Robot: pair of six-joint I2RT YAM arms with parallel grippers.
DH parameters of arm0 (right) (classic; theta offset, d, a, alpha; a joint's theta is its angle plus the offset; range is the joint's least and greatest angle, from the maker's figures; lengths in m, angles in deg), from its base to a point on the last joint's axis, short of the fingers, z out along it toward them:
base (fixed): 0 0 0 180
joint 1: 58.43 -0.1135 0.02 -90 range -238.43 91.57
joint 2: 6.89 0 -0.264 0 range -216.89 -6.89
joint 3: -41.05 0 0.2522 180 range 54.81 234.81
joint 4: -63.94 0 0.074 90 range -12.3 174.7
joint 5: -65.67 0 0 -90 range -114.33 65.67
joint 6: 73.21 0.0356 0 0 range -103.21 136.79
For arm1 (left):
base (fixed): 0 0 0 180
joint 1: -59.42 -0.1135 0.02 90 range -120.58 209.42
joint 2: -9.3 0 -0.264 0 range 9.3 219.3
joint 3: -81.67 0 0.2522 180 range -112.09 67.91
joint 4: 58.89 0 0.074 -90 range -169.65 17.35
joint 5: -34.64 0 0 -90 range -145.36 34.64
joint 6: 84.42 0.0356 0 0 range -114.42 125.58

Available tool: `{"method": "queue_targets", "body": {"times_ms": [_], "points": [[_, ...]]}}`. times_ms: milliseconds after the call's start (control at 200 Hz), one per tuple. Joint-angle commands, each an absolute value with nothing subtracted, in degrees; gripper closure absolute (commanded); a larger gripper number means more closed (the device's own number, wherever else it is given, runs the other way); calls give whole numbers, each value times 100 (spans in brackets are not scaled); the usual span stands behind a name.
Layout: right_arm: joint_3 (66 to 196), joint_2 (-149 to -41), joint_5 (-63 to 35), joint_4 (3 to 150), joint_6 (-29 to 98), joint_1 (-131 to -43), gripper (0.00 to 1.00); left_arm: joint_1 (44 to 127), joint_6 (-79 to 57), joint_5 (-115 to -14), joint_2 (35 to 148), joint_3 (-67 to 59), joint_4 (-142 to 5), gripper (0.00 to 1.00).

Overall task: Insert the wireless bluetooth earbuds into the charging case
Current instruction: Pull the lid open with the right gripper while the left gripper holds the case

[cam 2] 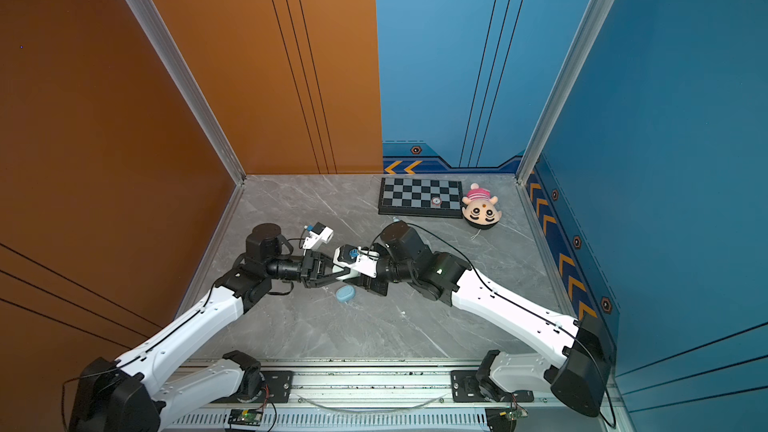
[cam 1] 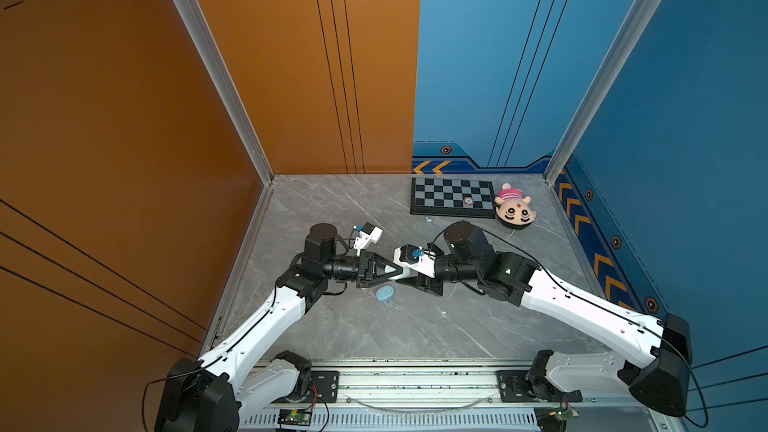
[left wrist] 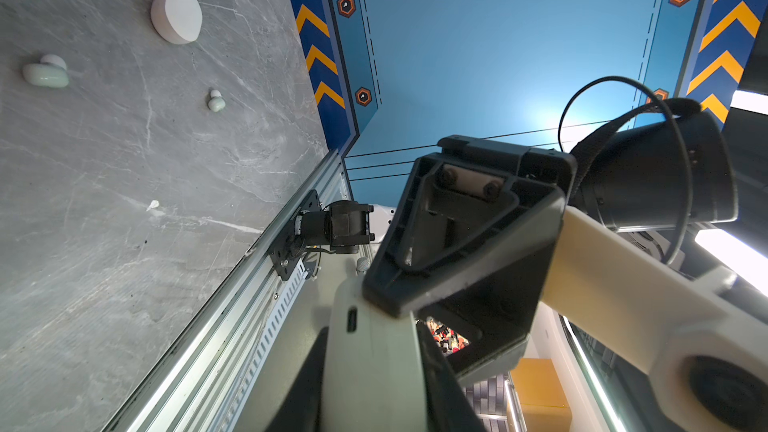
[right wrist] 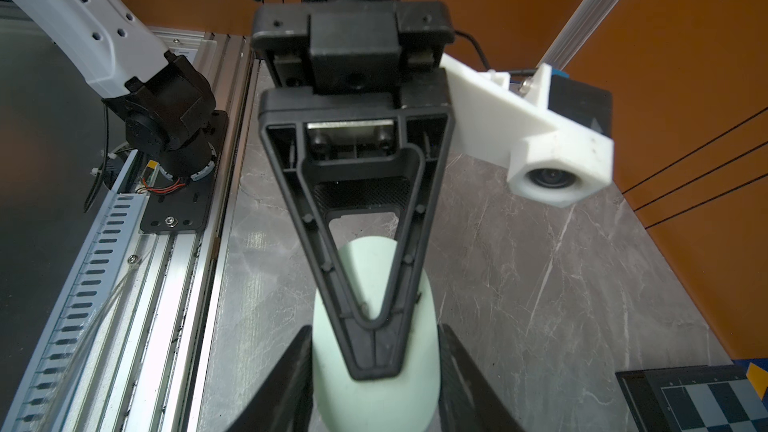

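Note:
A mint green charging case (right wrist: 374,392) hangs above the table's middle, between my two grippers. My left gripper (left wrist: 374,388) is shut on it, its dark fingers flanking the end with the charging port. My right gripper (right wrist: 374,388) comes from the opposite side with its fingers closing on the case's flanks. In both top views the two grippers (cam 1: 400,275) (cam 2: 347,274) overlap there, and only a sliver of the case (cam 1: 391,270) shows. Two mint earbuds (left wrist: 45,72) (left wrist: 216,101) lie on the table in the left wrist view. A pale blue earbud (cam 1: 428,220) lies by the chessboard.
A pale blue case (cam 1: 385,293) (cam 2: 345,294) lies on the table just below the grippers. A white case (left wrist: 176,12) rests beyond the mint earbuds. A chessboard (cam 1: 453,197) and a plush doll (cam 1: 515,209) sit at the back right. The aluminium rail (cam 1: 415,384) runs along the front.

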State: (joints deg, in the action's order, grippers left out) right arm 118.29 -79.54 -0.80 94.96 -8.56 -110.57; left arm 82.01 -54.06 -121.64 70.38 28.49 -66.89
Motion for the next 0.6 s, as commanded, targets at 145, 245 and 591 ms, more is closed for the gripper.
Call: {"method": "queue_targets", "body": {"times_ms": [145,245,591], "points": [[11932,-8016,-38,9546,-915,-11134,63,8236,-5373,-12270,7010,2796,-6510,90],[11942,-7994,-34,9548,-896,-11134,72,8217,-5356,-12171,6981,2806,-6515,85],[11967,-7721,357,9693,-446,-10867,80,8016,-4665,-10749,6148,3205,-6240,33]]}}
